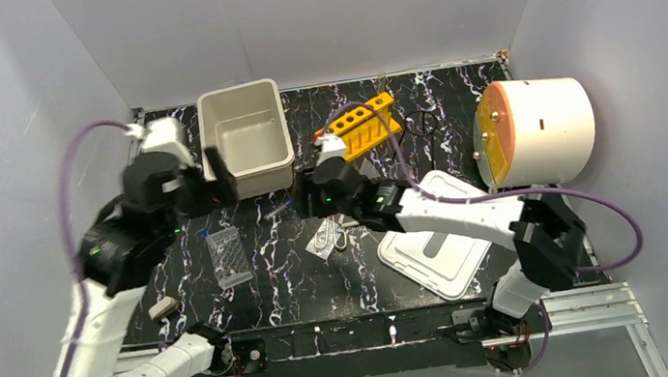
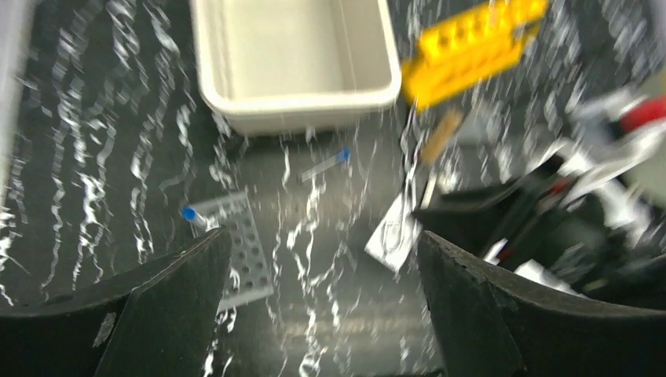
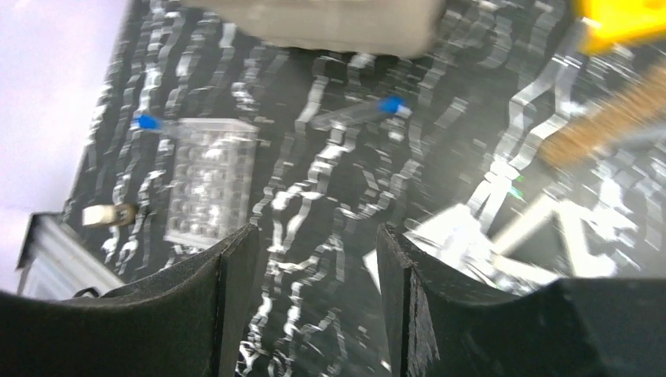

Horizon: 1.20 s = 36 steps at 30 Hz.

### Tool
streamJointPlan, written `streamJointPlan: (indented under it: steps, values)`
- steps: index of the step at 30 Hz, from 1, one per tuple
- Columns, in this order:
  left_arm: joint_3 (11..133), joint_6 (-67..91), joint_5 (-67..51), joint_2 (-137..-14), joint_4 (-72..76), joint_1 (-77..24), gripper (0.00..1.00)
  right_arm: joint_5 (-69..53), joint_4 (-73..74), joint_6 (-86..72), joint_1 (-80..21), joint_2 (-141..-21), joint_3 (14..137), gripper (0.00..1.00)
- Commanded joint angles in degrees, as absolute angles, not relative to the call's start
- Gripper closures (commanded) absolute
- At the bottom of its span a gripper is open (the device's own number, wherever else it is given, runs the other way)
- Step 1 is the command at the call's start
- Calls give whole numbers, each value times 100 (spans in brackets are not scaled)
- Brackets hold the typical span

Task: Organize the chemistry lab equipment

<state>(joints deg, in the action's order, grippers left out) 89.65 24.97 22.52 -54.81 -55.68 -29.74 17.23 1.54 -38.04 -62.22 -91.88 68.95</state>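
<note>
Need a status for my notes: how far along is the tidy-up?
Barely begun. Done: nothing, the beige bin is empty. In hand: nothing; left gripper and right gripper have open, empty jaws. Left: two blue-capped vials and clear plate loose on the table.

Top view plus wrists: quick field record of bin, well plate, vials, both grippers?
bin: beige, upright, far side of table, nothing visible inside
well plate: clear, flat on table, nearer than bin
vial 1: blue cap, lying at plate's far corner
vial 2: blue cap, lying between plate and bin
left gripper: open, empty
right gripper: open, empty
</note>
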Motion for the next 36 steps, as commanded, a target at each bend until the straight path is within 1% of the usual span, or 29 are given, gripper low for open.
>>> streamJointPlan:
  steps: [1, 4, 8, 10, 12, 13, 14, 16, 18, 21, 25, 27, 30, 33, 34, 36]
  values:
    - [7393, 1579, 662, -5669, -4642, -2971, 16, 2084, 620, -4488, -5884, -8255, 6260, 36]
    - [6510, 1080, 331, -5827, -3956, -2984, 22, 2201, 810, -4638, -5701, -7964, 6052, 37]
    - [5807, 550, 411, -6170, -3183, -3013, 29, 2201, 861, -4816, -5429, -7630, 5710, 37]
    - [5610, 287, 492, -6438, -2940, -3044, 37, 2197, 861, -4856, -5274, -7478, 5545, 38]
    - [5459, 55, 583, -6750, -2674, -3092, 49, 2196, 860, -4839, -5134, -7344, 5423, 38]
    - [5393, -119, 653, -6919, -2529, -3120, 53, 2193, 861, -4828, -5062, -7285, 5377, 38]
    - [5355, -249, 752, -7083, -2421, -3154, 54, 2182, 855, -4811, -4999, -7232, 5331, 38]
    - [5327, -505, 788, -7410, -2250, -3164, 53, 2149, 844, -4747, -4896, -7146, 5272, 39]
    - [5374, -679, 793, -7749, -2180, -3173, 50, 2147, 852, -4707, -4847, -7081, 5221, 39]
    - [5452, -823, 1069, -8203, -2018, -3173, 44, 2132, 848, -4673, -4783, -6997, 5154, 39]
    - [5546, -1006, 1281, -8637, -1749, -3173, 33, 2118, 857, -4584, -4739, -6931, 5154, 39]
    - [5584, -1105, 1310, -8854, -1632, -3173, 31, 2126, 892, -4544, -4721, -6915, 5195, 39]
    - [5678, -1221, 1204, -9147, -1490, -3173, 32, 2152, 976, -4494, -4698, -6917, 5253, 39]
    - [5840, -1315, 1116, -9497, -1503, -3164, 42, 2153, 1040, -4483, -4678, -6868, 5256, 39]
    - [5873, -1318, 1068, -9575, -1504, -3150, 44, 2153, 1040, -4476, -4676, -6852, 5248, 39]
    - [5912, -1308, 1018, -9699, -1490, -3116, 44, 2153, 1067, -4474, -4657, -6821, 5247, 39]
